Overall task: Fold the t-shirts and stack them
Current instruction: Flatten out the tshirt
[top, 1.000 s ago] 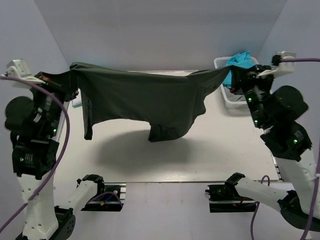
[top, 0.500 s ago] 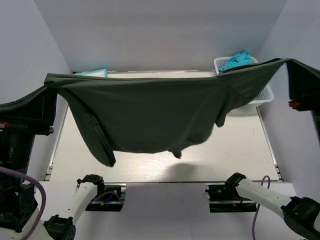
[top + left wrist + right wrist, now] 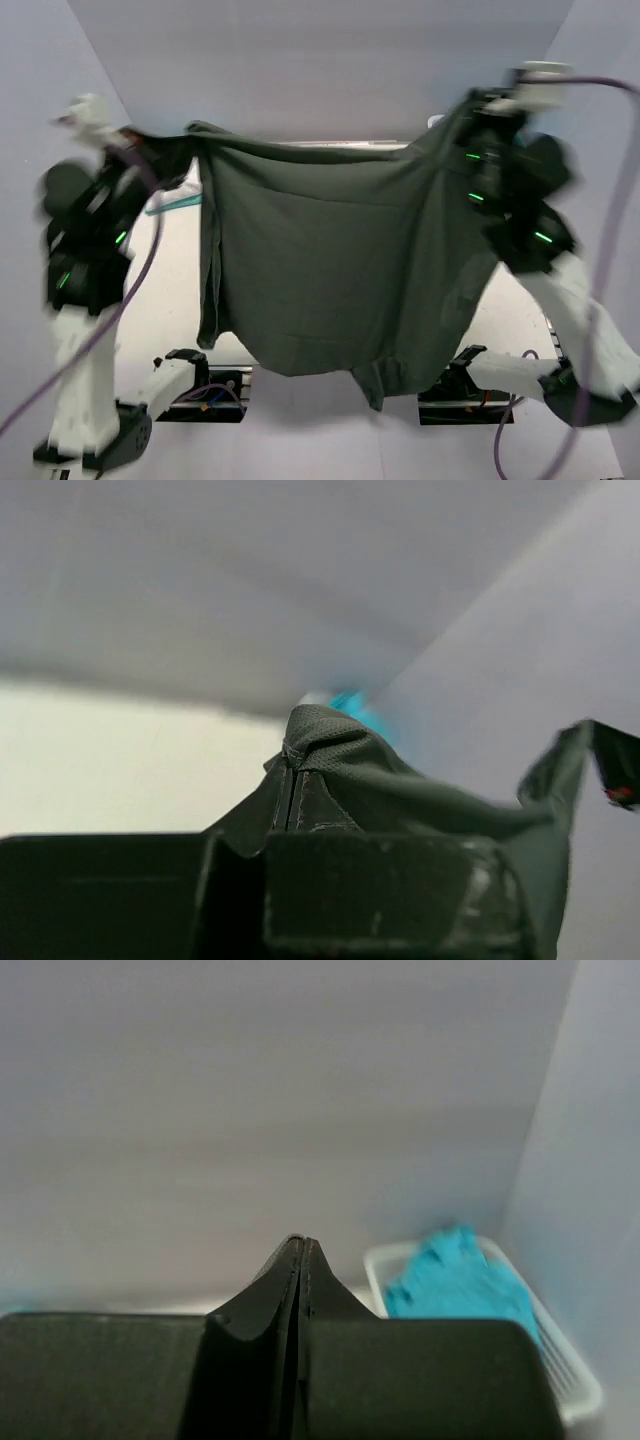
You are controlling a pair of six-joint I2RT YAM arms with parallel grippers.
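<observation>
The dark charcoal grey t-shirt [image 3: 340,260] hangs spread out in the air between my two raised arms, its lower edge falling near the table's front. My left gripper [image 3: 190,140] is shut on its top left corner; the pinched cloth [image 3: 320,770] shows in the left wrist view. My right gripper [image 3: 450,120] is shut on the top right corner; no cloth sticks up between its jaws. A turquoise t-shirt [image 3: 455,1275] lies in the white basket [image 3: 570,1385].
A white folded cloth [image 3: 172,200] with a turquoise edge lies at the table's far left. The white table [image 3: 165,300] shows beside the hanging shirt. Grey walls close in the back and both sides. The arm bases stand at the near edge.
Both arms have swung inward and away from the camera, carrying the shirt from a wide stretched hold to a narrower, longer hanging drape. Both grips have held.
</observation>
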